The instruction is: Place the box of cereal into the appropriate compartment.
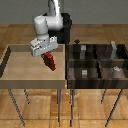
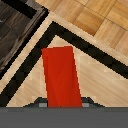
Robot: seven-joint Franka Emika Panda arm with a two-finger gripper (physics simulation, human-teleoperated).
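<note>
The box of cereal (image 1: 50, 61) is a flat red box hanging from my gripper (image 1: 47, 54), which is shut on its upper end. It is held tilted, just above the right part of the big light-wood tray (image 1: 20, 62). In the wrist view the box (image 2: 62, 75) fills the middle, with my gripper (image 2: 63, 103) closed on its near end, over the tray's black-lined corner. The compartment (image 1: 121, 54) is the back section of the dark-brown bin at the exterior view's right, holding a tall pale-grey slab (image 1: 114, 48). It lies well to the right of the gripper.
The four-part bin (image 1: 70, 75) stands right beside the tray. Its other sections hold a small grey cube (image 1: 85, 73), a whitish round shape (image 1: 116, 70) and a grey block (image 1: 83, 49). The tray's raised rim (image 1: 33, 81) runs around it. Both stand on thin legs over a wood floor.
</note>
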